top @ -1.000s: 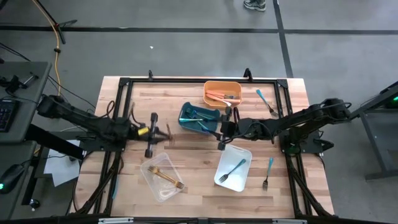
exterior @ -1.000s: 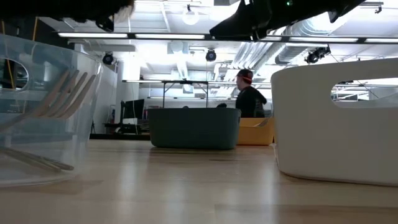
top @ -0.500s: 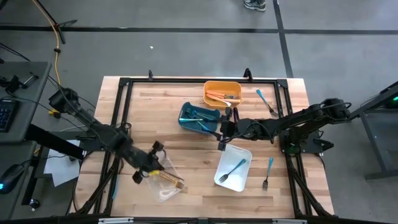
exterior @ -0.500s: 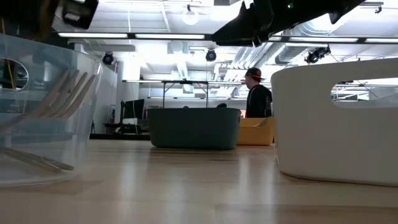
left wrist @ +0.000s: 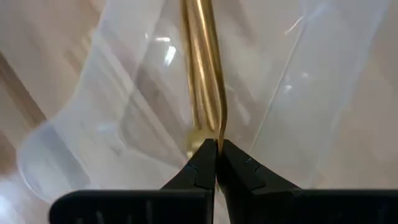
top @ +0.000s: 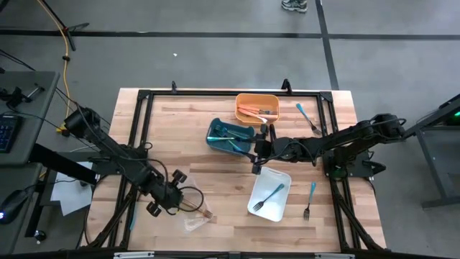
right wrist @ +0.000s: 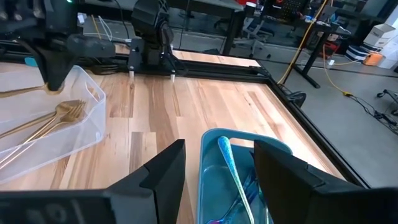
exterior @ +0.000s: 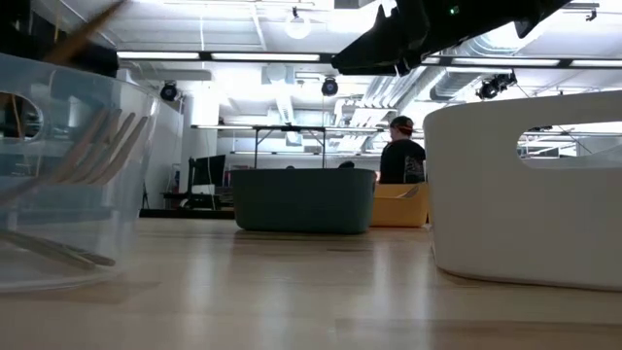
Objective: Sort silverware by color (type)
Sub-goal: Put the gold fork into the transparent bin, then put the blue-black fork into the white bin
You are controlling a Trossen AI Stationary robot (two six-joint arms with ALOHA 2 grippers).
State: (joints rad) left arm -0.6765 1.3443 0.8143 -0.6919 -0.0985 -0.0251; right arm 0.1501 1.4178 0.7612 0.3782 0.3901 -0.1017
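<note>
Over clear bin (left wrist: 81,143), left gripper (left wrist: 216,163) is pinching gold utensil (left wrist: 202,68) — wrist-cam only; right gripper (right wrist: 214,168) is hanging spread.

My left gripper (left wrist: 216,163) pinches a gold handle (left wrist: 202,74) whose far end runs off the frame, so I cannot tell fork, knife or spoon. From above, my arm covers part of the clear bin (top: 192,223). The orange bin's (top: 256,108) pieces are too small to sort out.
</note>
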